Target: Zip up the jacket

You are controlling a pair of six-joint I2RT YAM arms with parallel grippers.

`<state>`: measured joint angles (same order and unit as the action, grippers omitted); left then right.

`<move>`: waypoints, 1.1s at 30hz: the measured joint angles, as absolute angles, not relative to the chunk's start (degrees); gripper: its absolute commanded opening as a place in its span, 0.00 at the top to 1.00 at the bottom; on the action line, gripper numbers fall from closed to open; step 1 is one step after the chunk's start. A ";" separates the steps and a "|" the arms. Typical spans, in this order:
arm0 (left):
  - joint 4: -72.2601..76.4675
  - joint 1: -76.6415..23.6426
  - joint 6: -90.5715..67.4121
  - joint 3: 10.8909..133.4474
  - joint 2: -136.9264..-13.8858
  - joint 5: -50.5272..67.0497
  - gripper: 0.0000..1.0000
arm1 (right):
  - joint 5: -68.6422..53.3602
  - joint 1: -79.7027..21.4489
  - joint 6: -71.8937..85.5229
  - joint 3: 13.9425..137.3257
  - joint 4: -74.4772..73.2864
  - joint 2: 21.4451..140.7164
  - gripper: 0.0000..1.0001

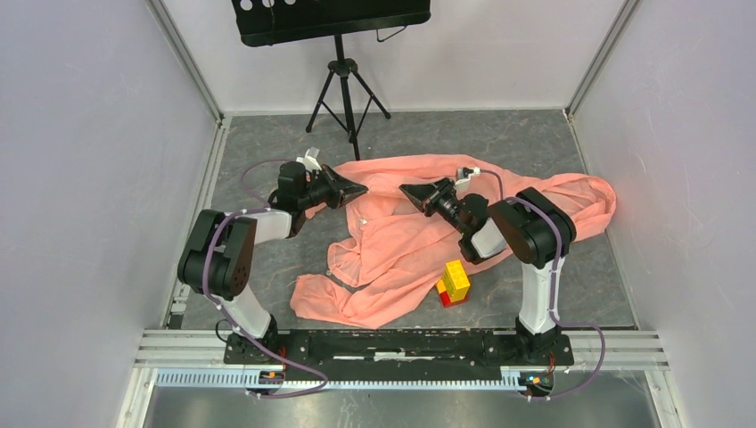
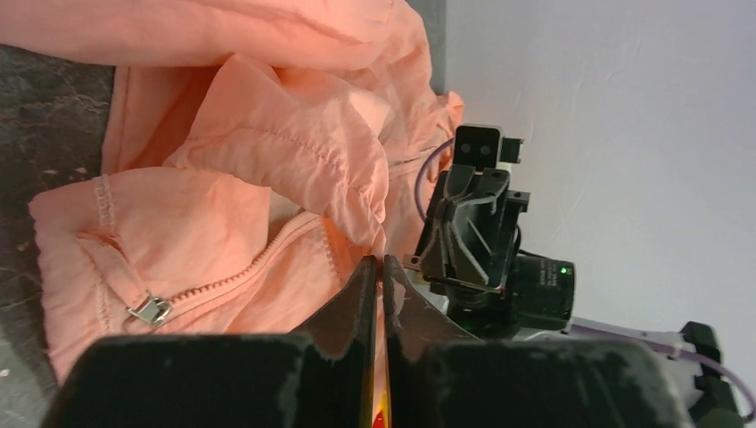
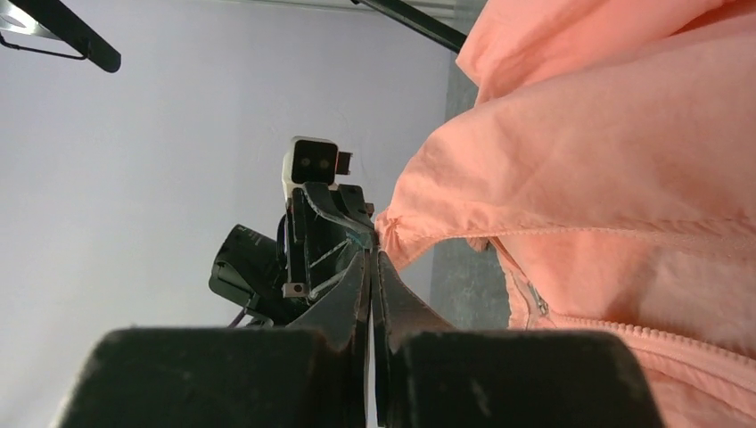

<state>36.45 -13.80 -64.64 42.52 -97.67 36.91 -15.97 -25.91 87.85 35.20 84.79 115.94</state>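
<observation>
Two tools point at each other over the far part of the jacket [image 1: 419, 241], tips near but apart. The left tool [image 1: 361, 189] is held raised and level. In its wrist view its fingers [image 2: 352, 303] stand almost together, with only a thin slit between them. A stitched fold of the salmon-pink cloth comes right down to their tips, but whether any cloth is caught there cannot be told.

The right tool [image 1: 406, 189] has its fingers [image 3: 346, 301] pressed together. A corner of the jacket's hem sits just beside its tip, and whether that corner is nipped cannot be told either.

The jacket lies crumpled on the grey surface [image 1: 535, 143]. It spreads from under both tools back toward the arm bases and out past the right tool toward the right wall.

In the left wrist view, a run of zipper teeth [image 2: 241, 272] lies to the left of the left tool's tips and ends at a small metal pull [image 2: 150, 309]. In the right wrist view, a zipper line [image 3: 642, 343] with its slider [image 3: 535, 299] lies to the right of the right tool's tips.

A yellow-and-red block stack [image 1: 455, 281] stands behind the right tool, toward that arm's base, at the jacket's near edge. A black tripod [image 1: 343, 80] stands beyond the left tool at the far end of the surface.
</observation>
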 measured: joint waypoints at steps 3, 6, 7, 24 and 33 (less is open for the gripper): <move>33.98 -13.80 -61.10 42.74 -96.20 36.07 0.98 | -18.26 -25.82 87.81 35.00 84.79 115.77 0.22; 33.41 -13.85 -60.34 42.81 -95.88 36.16 0.98 | -17.91 -26.22 85.34 31.97 84.77 113.69 0.03; 33.63 -13.85 -60.45 42.76 -95.88 36.25 0.98 | -17.93 -26.50 84.90 31.48 84.77 113.23 0.02; 43.59 -14.17 -71.42 40.03 -90.11 38.09 0.98 | -9.87 -28.88 85.91 32.88 84.75 111.85 0.02; 47.44 -14.39 -74.89 37.78 -90.65 38.68 0.98 | -8.67 -28.86 89.65 37.65 84.77 115.11 0.36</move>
